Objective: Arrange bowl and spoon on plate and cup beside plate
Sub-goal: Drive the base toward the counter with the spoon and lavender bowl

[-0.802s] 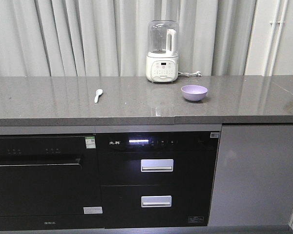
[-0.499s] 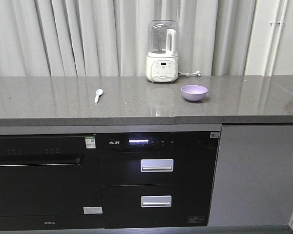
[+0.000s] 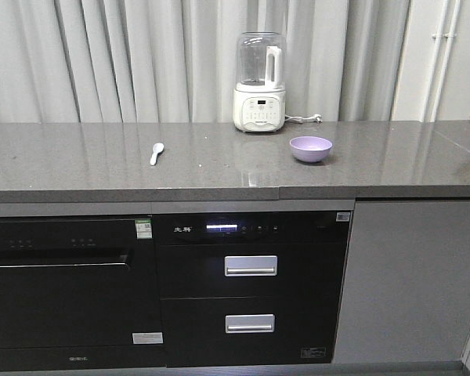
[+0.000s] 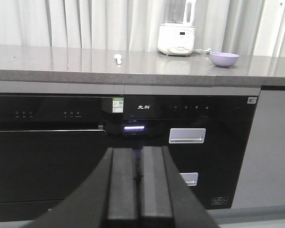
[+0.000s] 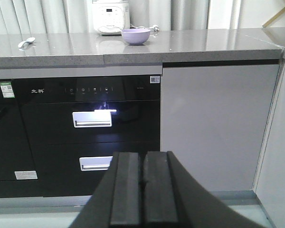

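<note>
— How far along is the task judged to be?

— Nothing is seen to be done. Nearest, the left hand (image 4: 139,156) and the right hand (image 5: 143,156) are both clenched and empty, held low before the cabinets (image 3: 251,313).

— And the things themselves?

— Farther off, on the tabletop (image 3: 219,172), the spoon (image 3: 157,152) is laid at the left, well apart from the bowl (image 3: 311,148) at the right, near the blender (image 3: 260,82) at the back. No plate or cup is shown, so every placement is left to be made.
</note>
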